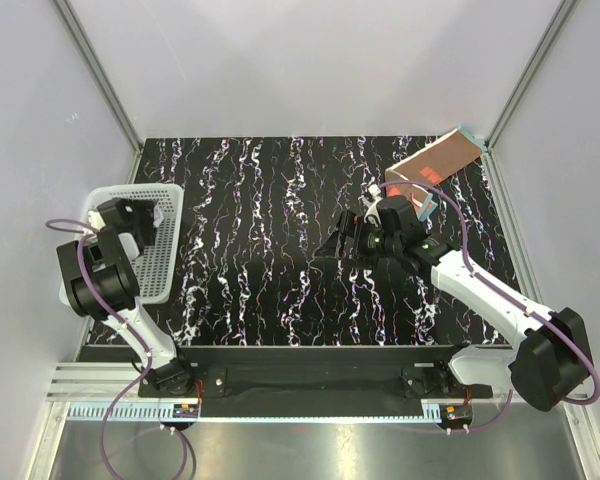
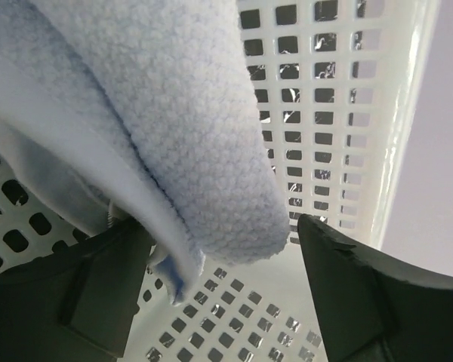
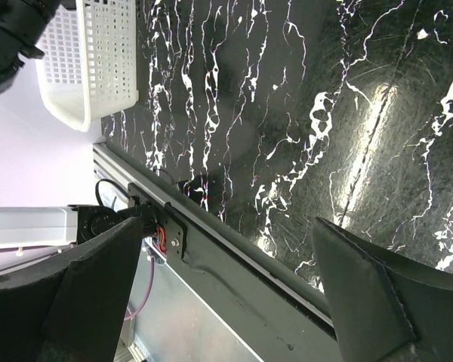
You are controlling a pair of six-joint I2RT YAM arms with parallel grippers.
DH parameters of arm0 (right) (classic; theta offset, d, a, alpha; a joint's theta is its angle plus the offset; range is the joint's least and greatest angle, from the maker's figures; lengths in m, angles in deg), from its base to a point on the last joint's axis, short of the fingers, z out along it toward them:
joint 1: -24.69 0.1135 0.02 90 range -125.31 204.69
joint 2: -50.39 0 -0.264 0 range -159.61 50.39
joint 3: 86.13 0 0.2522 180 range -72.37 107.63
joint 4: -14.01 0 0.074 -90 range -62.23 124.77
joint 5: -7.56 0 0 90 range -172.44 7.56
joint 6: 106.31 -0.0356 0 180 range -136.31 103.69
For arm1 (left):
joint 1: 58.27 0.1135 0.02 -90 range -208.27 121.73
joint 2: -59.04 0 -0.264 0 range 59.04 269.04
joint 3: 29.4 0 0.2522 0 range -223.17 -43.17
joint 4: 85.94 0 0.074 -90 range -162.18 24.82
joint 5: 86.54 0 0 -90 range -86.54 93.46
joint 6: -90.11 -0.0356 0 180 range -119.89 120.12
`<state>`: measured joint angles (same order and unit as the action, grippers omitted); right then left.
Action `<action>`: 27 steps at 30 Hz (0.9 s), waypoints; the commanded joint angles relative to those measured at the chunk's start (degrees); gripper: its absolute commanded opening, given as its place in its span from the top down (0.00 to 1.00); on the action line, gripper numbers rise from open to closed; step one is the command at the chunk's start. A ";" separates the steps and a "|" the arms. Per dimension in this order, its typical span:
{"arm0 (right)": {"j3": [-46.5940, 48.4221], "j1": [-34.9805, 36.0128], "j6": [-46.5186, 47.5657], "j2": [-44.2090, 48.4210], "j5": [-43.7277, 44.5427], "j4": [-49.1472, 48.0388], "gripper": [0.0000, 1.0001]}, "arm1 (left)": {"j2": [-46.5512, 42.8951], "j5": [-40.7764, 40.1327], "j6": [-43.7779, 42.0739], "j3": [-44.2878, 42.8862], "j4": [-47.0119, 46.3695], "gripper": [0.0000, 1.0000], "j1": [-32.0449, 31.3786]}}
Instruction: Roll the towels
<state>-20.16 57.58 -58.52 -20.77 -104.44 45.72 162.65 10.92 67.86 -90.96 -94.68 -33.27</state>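
Pale-blue towel lay between left gripper's wide jaws inside basket; right gripper gaped empty. Best withdrawn straight, sparing the roll.

My table is black, streaked all over with thin white marble veins. The basket is white plastic, patterned with a regular grid of small square holes. The pale towel at my left hand is a soft blue fading to white, with a fine nubbly weave. The brown cardboard box is rust-coloured with a red-orange patch and a teal edge. The fingers of my right hand are matt black. My right arm is white with black joints, and the cable is purple.
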 commanded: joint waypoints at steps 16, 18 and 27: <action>-0.35 0.25 -1.29 6.29 -1.38 -1.78 0.00 | -4.20 0.27 -6.75 -12.24 30.76 0.01 0.32; -0.61 0.25 -1.46 6.90 -1.55 -1.78 0.00 | -4.38 1.32 -7.19 -12.85 32.25 0.01 0.41; -1.40 0.34 -1.20 9.45 -1.20 -0.55 0.00 | -7.45 5.19 -7.54 -12.24 33.84 0.01 0.58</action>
<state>-21.52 57.58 -59.79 -13.36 -104.62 45.72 159.13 13.19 61.43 -102.08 -61.63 -33.14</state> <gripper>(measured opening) 0.994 0.984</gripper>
